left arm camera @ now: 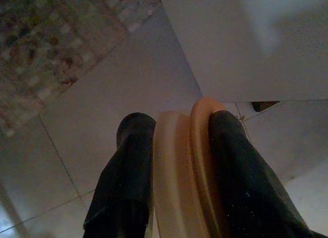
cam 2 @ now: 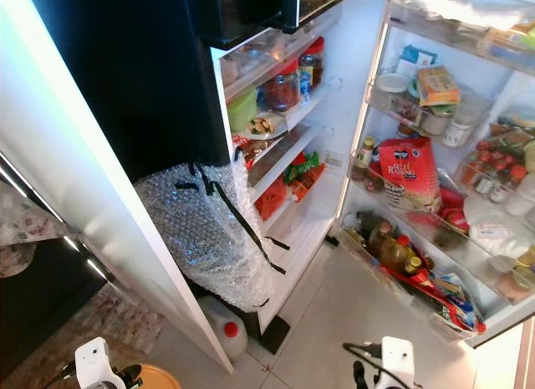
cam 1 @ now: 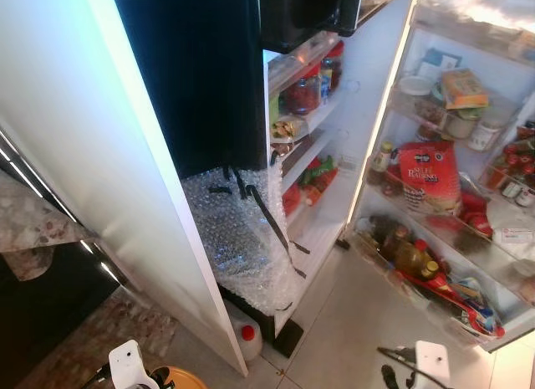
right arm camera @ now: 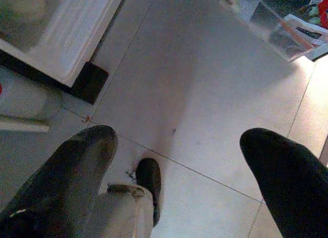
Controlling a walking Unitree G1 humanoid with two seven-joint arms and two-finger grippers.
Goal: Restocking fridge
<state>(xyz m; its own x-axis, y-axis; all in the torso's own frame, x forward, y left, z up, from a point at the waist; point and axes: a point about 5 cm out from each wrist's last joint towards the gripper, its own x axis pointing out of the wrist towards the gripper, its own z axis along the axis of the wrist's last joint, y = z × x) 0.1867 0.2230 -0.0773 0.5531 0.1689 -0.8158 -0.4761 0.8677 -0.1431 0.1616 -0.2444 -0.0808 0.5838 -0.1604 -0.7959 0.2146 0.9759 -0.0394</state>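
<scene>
- Standing before the open fridge (cam 1: 334, 197), the robot looks down at lit shelves at about 12 o'clock and the packed door racks (cam 1: 451, 230) at 2 o'clock; the door is swung wide, presumably so stock can go straight in.
- The left gripper (left arm camera: 179, 146) hangs low at 7 o'clock, its two black fingers clamped on the rim of an orange dish (left arm camera: 192, 166), held edge-on, probably the item to be stored.
- The right gripper (right arm camera: 179, 161) hangs low at 5 o'clock over the floor tiles (right arm camera: 205, 94), fingers wide apart and empty, likely kept free for shifting things.
- Bubble wrap (cam 1: 242, 238), taped with black strips, covers the fridge's lower front at 11 o'clock; a white jug (cam 1: 247, 335) with a red cap sits on the floor below it.
</scene>
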